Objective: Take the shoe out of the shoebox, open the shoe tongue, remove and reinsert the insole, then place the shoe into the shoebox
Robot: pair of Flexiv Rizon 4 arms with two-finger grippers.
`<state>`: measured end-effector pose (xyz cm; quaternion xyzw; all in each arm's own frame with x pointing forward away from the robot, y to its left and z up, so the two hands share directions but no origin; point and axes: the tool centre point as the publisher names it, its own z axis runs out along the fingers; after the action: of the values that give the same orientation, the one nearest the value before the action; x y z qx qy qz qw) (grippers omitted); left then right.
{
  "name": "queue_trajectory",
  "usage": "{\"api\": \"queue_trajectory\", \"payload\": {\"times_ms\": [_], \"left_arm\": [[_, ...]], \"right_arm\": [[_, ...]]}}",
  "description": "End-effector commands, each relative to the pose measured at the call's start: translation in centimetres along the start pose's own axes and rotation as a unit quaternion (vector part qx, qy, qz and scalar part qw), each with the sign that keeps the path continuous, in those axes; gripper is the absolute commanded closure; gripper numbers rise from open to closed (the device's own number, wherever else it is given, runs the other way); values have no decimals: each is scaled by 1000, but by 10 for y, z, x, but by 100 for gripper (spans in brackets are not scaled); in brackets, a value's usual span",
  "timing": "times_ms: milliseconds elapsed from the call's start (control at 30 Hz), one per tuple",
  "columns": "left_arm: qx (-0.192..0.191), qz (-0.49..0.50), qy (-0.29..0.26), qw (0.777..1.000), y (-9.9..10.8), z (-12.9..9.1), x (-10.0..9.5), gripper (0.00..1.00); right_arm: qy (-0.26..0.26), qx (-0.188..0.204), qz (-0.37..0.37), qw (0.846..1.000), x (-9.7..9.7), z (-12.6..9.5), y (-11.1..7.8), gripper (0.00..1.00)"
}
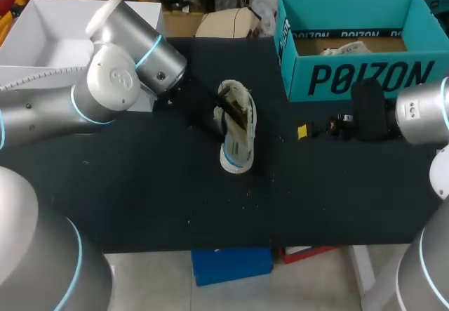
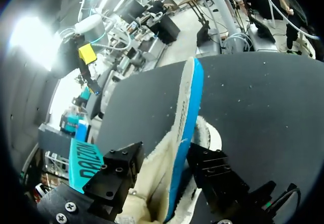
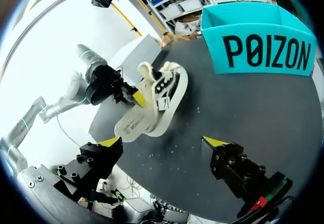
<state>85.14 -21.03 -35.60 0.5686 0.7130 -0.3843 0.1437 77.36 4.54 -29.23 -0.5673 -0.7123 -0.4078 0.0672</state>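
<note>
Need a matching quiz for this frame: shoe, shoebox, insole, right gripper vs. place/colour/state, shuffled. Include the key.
Things:
1. shoe
2. shoebox
3. insole
4. right gripper

Descriptions:
A. open, holding nothing
B. teal, at the far right of the table
C. blue-edged, sticking out of the shoe
D. mid-table, outside the box

Pairs: 1-D, 2-B, 3-C, 4-A
</note>
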Motion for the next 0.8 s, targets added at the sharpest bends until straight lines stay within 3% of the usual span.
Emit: {"api": "queue_trajectory", "payload": {"times_ms": [33, 367, 400, 433, 467, 800], "left_arm": [[-4, 2, -6, 1000, -27, -18, 5, 52], [33, 14, 4, 999, -56, -4, 4, 64], [36, 14, 5, 999, -58, -3, 5, 70], [40, 14, 7, 999, -59, -2, 6, 93], [41, 13, 11, 999, -59, -2, 7, 100], [17, 17, 3, 1000, -45, -4, 8, 100]], "right_arm": [[0, 1, 0, 1000, 0, 0, 0, 0], [0, 1, 0, 1000, 0, 0, 0, 0], [0, 1, 0, 1000, 0, 0, 0, 0], [0, 1, 0, 1000, 0, 0, 0, 0], [0, 1, 0, 1000, 0, 0, 0, 0], [0, 1, 0, 1000, 0, 0, 0, 0]]}}
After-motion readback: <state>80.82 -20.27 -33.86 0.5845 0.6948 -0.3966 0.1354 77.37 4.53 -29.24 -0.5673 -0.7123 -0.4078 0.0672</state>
